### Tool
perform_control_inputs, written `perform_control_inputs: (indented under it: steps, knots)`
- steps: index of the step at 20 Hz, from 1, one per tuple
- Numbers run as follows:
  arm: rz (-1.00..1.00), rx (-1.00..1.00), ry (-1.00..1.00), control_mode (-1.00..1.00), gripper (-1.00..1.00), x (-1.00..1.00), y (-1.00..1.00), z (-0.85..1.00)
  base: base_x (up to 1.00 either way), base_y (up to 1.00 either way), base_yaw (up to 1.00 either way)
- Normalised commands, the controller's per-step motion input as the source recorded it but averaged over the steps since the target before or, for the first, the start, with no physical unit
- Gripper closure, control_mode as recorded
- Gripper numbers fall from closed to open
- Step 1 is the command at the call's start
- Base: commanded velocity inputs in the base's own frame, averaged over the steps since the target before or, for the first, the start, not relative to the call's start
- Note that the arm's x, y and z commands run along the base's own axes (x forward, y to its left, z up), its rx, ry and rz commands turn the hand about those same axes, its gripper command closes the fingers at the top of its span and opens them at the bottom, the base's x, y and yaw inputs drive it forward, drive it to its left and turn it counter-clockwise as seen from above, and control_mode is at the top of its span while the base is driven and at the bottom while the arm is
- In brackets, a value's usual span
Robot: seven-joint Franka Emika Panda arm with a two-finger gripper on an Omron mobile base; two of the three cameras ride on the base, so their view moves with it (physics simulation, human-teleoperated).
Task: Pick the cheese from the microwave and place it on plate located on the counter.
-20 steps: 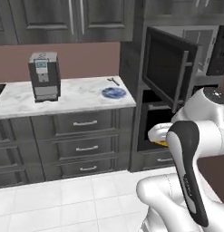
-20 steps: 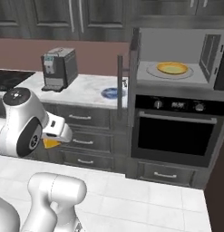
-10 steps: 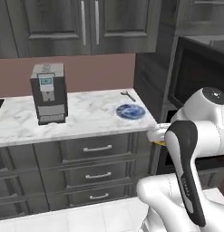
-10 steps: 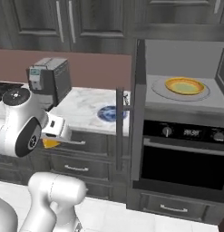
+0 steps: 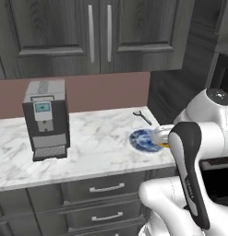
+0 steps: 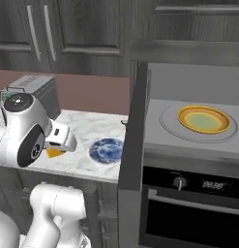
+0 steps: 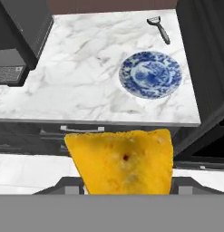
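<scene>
Cheese (image 7: 122, 161): yellow-orange wedge, faintly pitted, which I hold clamped in the jaws, in the air just off the surface (image 7: 86, 77) edge, near the blue-and-white plate (image 7: 151, 74).

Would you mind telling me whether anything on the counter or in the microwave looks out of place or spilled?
Nothing stands out. The plate lies flat and bare on the counter, a peeler beside it, the coffee machine upright. The gripper holds the cheese.
</scene>
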Motion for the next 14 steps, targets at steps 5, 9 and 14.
perform_control_inputs:
  steps: [5, 9, 14]
  knots:
    - [0.00, 0.00, 0.00, 1.00, 1.00, 0.00, 0.00, 0.00, 0.62, 0.00, 0.00]
    - [0.00, 0.00, 0.09, -1.00, 1.00, 0.74, -0.15, -0.58, 0.00, 0.00, 0.00]
    - [0.00, 0.00, 0.12, -1.00, 1.00, 0.89, -0.23, -0.92, 0.00, 0.00, 0.00]
